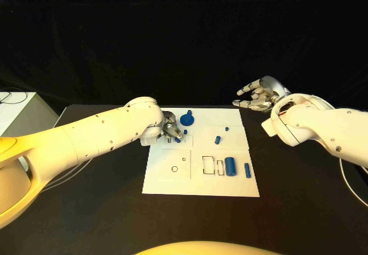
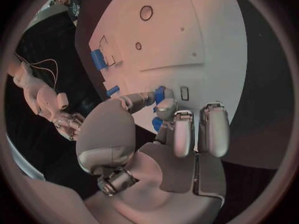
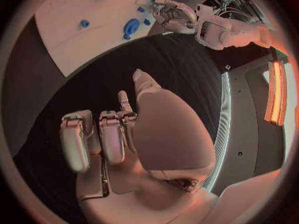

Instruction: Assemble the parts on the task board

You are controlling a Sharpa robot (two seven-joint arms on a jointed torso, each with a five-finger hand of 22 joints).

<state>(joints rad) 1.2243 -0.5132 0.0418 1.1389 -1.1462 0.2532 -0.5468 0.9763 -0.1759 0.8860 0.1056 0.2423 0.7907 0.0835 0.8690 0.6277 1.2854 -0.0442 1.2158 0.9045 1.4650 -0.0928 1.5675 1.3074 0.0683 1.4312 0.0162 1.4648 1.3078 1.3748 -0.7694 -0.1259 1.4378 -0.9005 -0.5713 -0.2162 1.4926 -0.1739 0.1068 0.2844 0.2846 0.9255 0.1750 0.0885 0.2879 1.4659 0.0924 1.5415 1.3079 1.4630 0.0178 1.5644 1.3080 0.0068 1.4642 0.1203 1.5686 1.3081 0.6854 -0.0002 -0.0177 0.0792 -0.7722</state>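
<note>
The flat white task board (image 1: 201, 183) lies in the middle of the black table (image 1: 307, 180). The left hand (image 1: 170, 131) is down over the board's far left part, its fingertips (image 2: 163, 95) pinching a small blue peg (image 1: 178, 139) above the board. Just beyond it lies a round blue disc with a stem (image 1: 187, 119). A short blue cylinder (image 1: 218, 140) and a tiny blue stud (image 1: 227, 128) lie on the board's far right part. Nearer, a dark blue block (image 1: 229, 166) stands beside a rectangular outline, with a slim blue bar (image 1: 247, 169) to its right. The right hand (image 1: 259, 96) hangs above the table beyond the board's far right corner, fingers loosely curled, holding nothing.
</note>
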